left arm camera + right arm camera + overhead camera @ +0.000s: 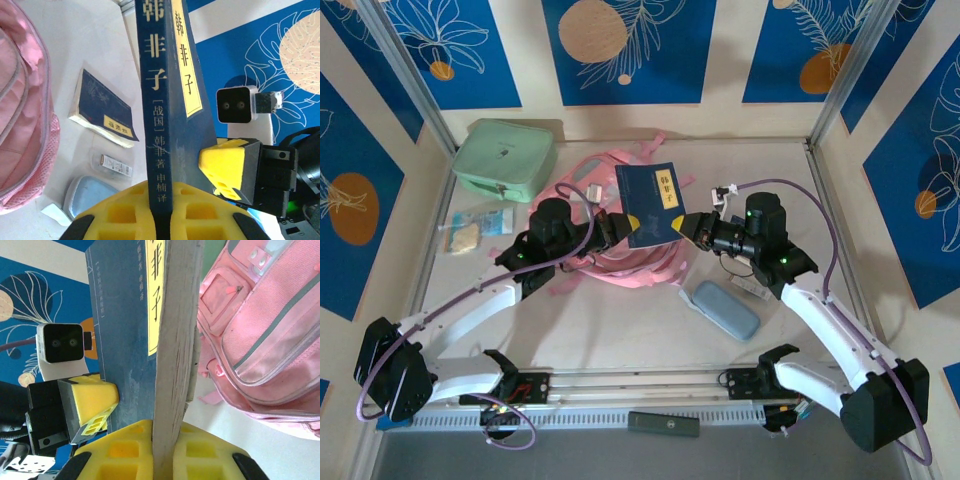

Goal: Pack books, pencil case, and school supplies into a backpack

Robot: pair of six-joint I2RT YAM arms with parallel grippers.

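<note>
At the centre of the top view, a book (pixel 650 205) hangs over the backpack (pixel 610 265), left gripper (pixel 620 228) and right gripper (pixel 688 228) both clamped on its opposite edges. This looks like a handover; next, one must let go.

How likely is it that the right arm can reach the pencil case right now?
Probably not yet. The pencil case lies uncovered beside that arm, but the right gripper is clamped on the book, shared with the left gripper.
</note>
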